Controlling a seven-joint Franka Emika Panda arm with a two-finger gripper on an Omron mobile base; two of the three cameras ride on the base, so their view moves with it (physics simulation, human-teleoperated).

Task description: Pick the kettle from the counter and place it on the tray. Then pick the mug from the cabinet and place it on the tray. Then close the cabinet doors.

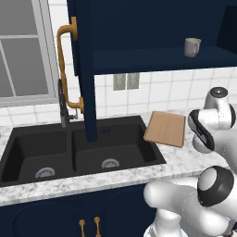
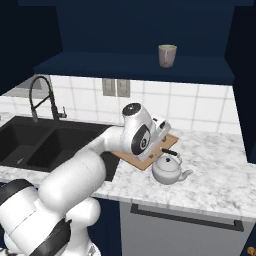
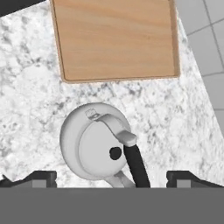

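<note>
The silver-grey kettle [image 3: 94, 146] [image 2: 169, 171] stands on the marble counter [image 2: 215, 170], just beside the near edge of the wooden tray [image 3: 116, 39] [image 1: 165, 128]. My gripper [image 3: 111, 178] hovers over the kettle, open, its dark fingertips [image 3: 40, 177] wide apart on either side of the dark handle. Nothing is held. The tray is bare. The beige mug [image 1: 192, 47] [image 2: 167, 55] sits on the shelf of the navy cabinet [image 2: 135, 67]. Its left door [image 1: 85, 69] stands open with a long brass handle [image 1: 65, 65]; the right door [image 2: 245, 75] is open too.
A black double sink [image 1: 69, 152] with a dark faucet [image 2: 42, 95] lies left of the tray. White tiled wall with an outlet [image 1: 126, 81] runs behind. A window [image 1: 23, 60] is at far left. Bare counter stretches right of the kettle.
</note>
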